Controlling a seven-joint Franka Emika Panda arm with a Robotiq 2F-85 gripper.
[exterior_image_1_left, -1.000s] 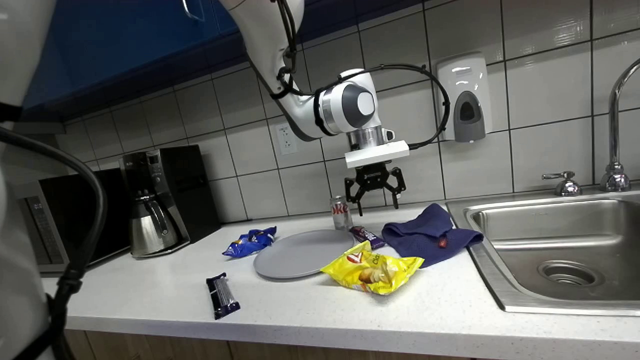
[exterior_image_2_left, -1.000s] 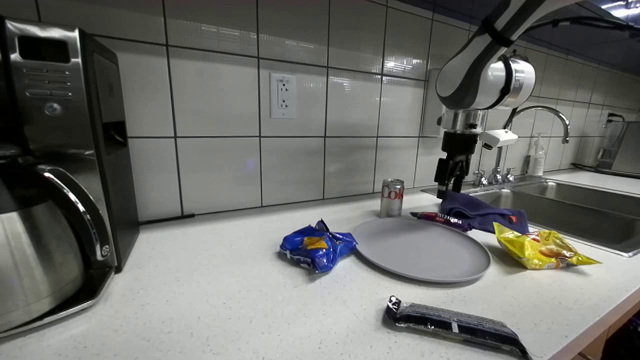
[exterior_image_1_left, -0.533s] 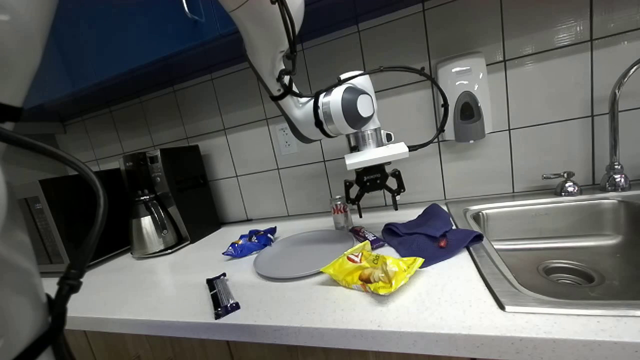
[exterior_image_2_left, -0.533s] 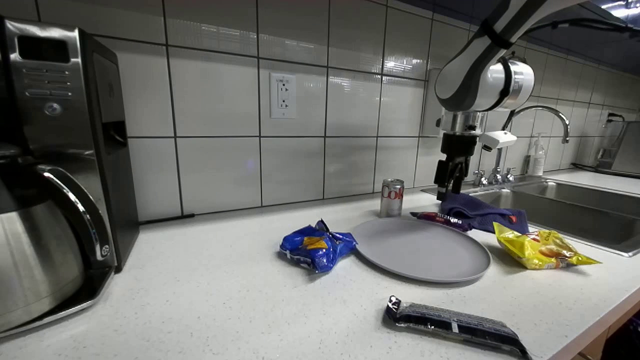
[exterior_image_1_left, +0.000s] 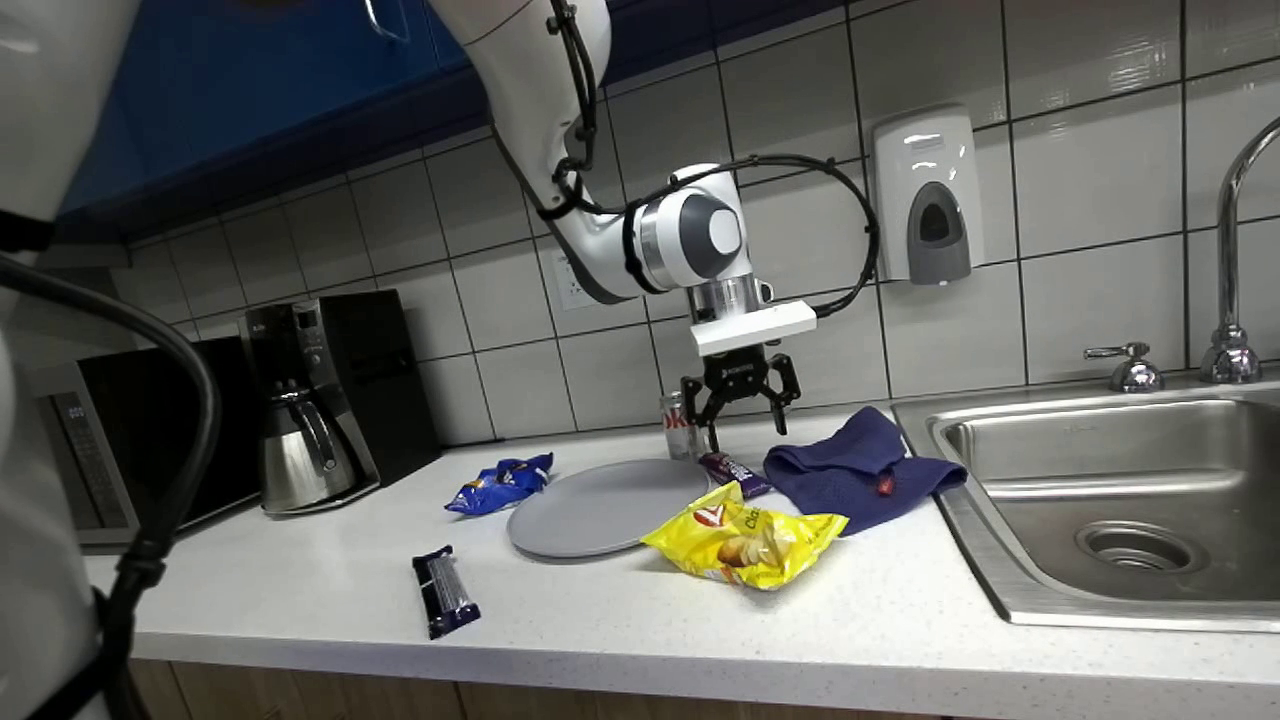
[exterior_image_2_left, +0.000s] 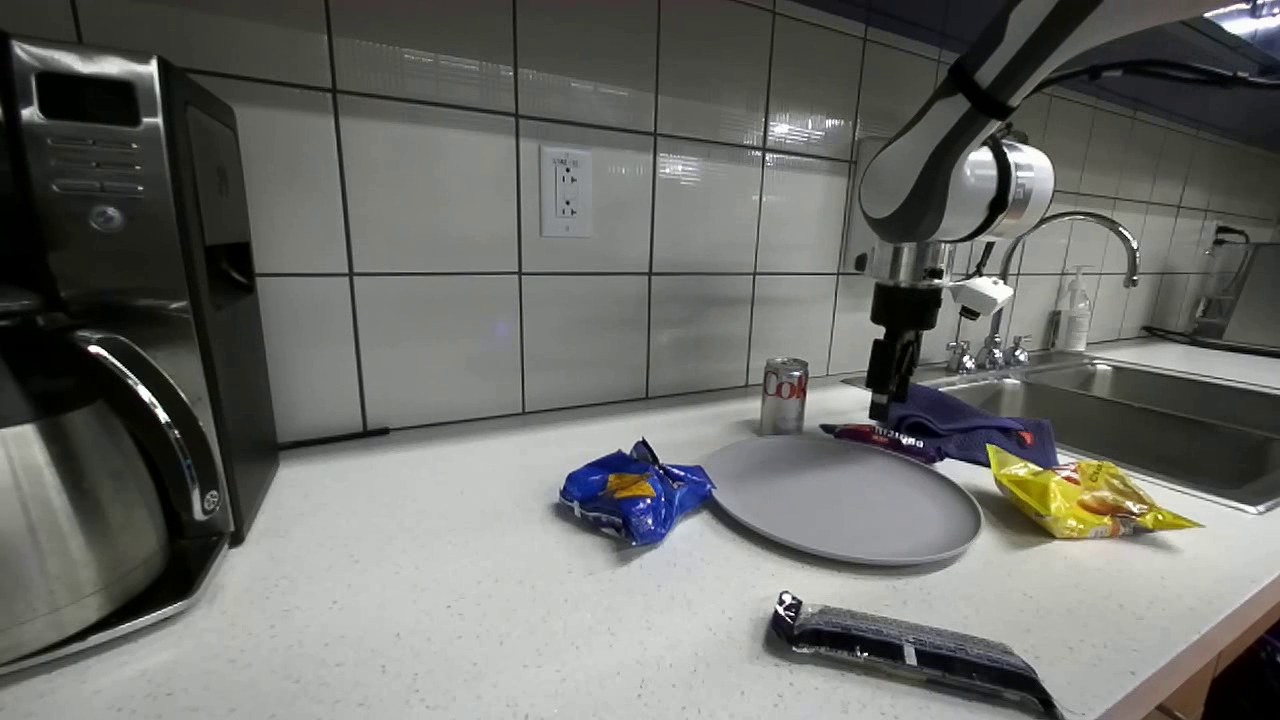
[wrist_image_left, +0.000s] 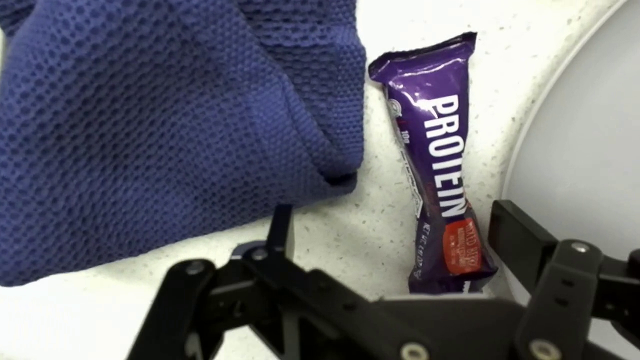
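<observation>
Seemingly a moment of lining up over the purple bar (wrist_image_left: 440, 167). Find it lying flat on the white counter (exterior_image_1_left: 570, 610), between the folded blue towel (wrist_image_left: 190, 125) and the grey plate (wrist_image_left: 585, 140), with the can (exterior_image_2_left: 783, 398) standing near. Above the bar, see the gripper (exterior_image_1_left: 748, 437), with jaws wide apart and with nothing in hold. Cannot tell exactly the height over the bar; in both exterior views, see no clear touch.

First, correct the sideways place: in the wrist view, notice the bar nearer to the plate-side finger (wrist_image_left: 520, 237) than to the towel-side finger (wrist_image_left: 281, 227), and with only its lower end in between. Probably better to move along the bar, towards the big white letters (wrist_image_left: 446, 150), to catch the thick middle and not the thin end. There, find bare counter on both sides, and so some room for both fingers. Before going down, maybe reduce the gap a little, to avoid pressing on the plate rim or pinching the towel corner. Change the turn of the gripper only very little: well set for closing across the narrow width of the bar. Go down slowly and straight, stop just short of the counter, then squeeze gently, in order not to make the bar slip.
</observation>
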